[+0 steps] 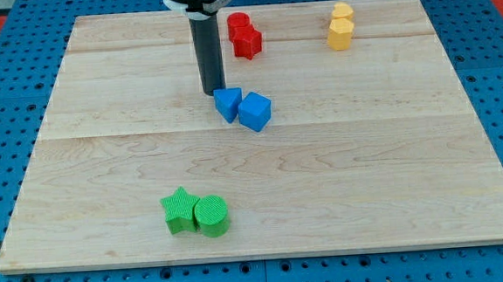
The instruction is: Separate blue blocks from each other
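Pale wooden board (104, 167) bore two touching blue blocks near centre: a wedge-like one (227, 102), apparently, and a blue cube (255, 111) at its four o'clock. My tip (214, 92), holding nothing, stood at the wedge's ten o'clock.

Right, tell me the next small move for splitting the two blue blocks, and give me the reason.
Probably a short push toward the view's bottom-left. My tip sits just at the upper-left of the smaller blue block, which touches the blue cube on its right. I would first edge the tip into the seam between them, then slide the smaller block away.
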Available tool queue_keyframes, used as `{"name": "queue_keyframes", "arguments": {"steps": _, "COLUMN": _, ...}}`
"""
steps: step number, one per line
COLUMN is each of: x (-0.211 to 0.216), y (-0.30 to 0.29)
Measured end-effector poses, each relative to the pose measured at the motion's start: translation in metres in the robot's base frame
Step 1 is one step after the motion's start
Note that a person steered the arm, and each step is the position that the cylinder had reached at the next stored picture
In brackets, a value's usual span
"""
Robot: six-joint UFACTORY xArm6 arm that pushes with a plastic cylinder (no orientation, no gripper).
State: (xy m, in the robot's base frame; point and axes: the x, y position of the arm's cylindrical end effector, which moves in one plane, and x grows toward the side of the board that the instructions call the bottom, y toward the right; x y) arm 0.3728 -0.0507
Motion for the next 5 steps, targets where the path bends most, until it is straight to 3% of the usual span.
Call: {"name": "queue_keyframes", "arguments": {"steps": 5, "x": -0.017, "y": -0.002}}
